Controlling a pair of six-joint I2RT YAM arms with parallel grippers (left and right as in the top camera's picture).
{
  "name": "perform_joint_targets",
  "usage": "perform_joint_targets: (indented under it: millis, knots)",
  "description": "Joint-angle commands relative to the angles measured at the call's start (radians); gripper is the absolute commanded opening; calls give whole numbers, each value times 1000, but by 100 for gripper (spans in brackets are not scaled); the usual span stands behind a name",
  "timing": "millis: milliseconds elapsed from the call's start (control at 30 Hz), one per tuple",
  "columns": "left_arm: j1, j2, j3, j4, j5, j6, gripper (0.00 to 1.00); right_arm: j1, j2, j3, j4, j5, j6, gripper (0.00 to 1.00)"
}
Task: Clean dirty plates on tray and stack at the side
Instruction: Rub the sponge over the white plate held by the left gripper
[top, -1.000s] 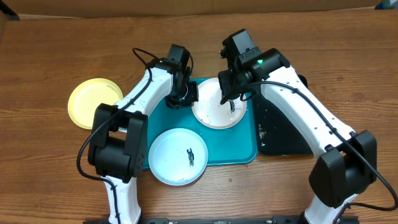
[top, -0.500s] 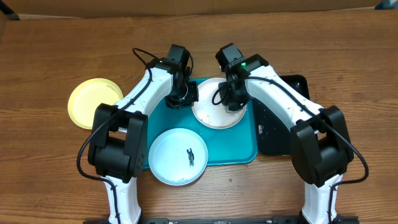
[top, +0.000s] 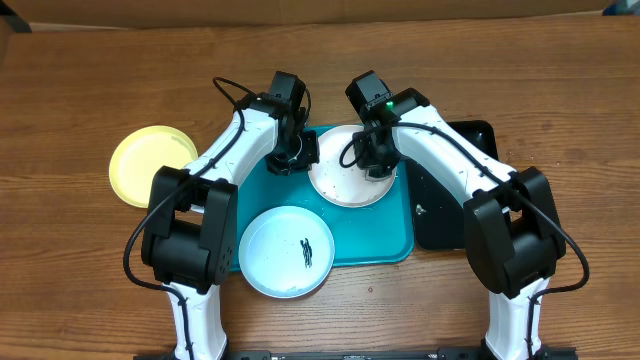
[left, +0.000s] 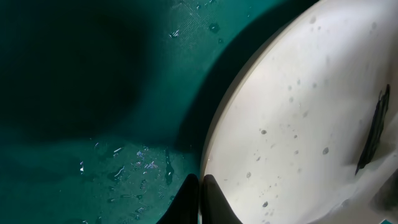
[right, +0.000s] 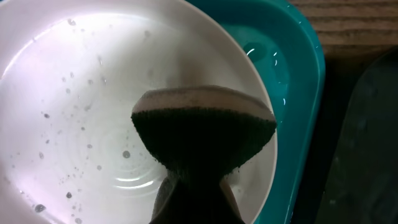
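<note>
My right hand (top: 372, 162) is pinched tight on a dark sponge (right: 202, 134), which hangs over the white plate (top: 338, 183) at the back of the tray (top: 385, 245). My left hand (left: 200, 193) is closed narrow, and it looks clamped on that plate's rim on the side toward the tray's left edge. To scrub well, I would hold that rim grip firm so the plate cannot spin. I would press the sponge flat and work it over the black smear (left: 373, 134) in short strokes. The plate is wet (droplets all over it), so it may slide if I push too hard.

I count three plates. The white one is on the tray and the light blue one (top: 275, 255) sits at the tray's front-left corner, overhanging the rim, with its smear (top: 306, 252) untouched. The yellow one (top: 150, 165) lies on the counter (top: 100, 80), well left of the tray. There is one sponge and there are two trays, with the black tray (top: 450, 220) just right of the turquoise one.
</note>
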Motion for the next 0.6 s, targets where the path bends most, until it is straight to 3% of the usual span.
perform_joint_targets:
  millis: [0,567]
  knots:
    - [-2,15,-5,1,7,-13,4,-18,3,-7,8,26,8,4]
    - [-2,15,-5,2,8,-13,4,-34,3,-126,127,21,5,4]
